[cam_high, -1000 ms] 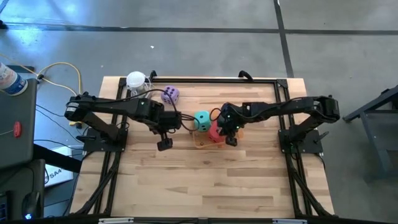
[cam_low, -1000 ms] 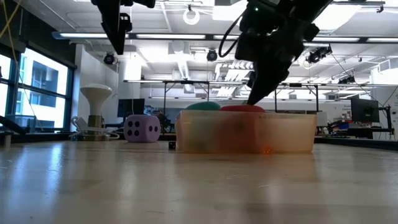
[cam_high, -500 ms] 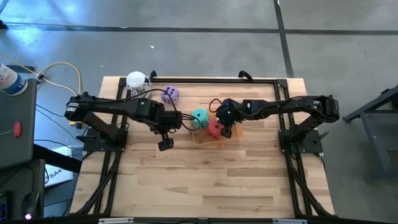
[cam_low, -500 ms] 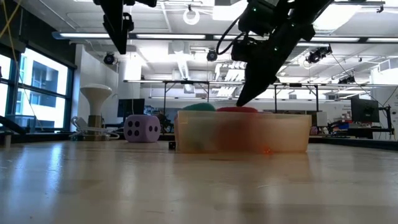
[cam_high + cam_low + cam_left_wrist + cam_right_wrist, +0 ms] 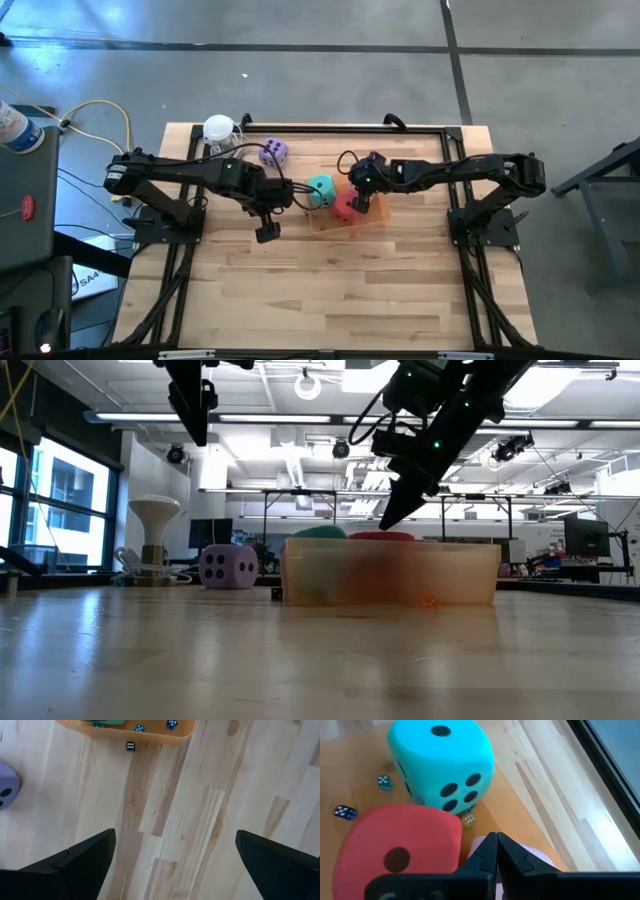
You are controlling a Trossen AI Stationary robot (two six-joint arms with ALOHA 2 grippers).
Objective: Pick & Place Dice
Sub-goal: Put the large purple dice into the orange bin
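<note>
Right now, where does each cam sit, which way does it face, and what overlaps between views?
High: above the table, looking straight down; both arms, left gripper and right gripper show.
Low: table height, level across to the room; orange tray, purple die, both arms reaching in from above.
Left wrist: looks down at the wood past its open fingers; tray corner at the edge.
Right wrist: down into the tray past shut fingers; teal die, red die.
Shared: the tray shows in all four views.
</note>
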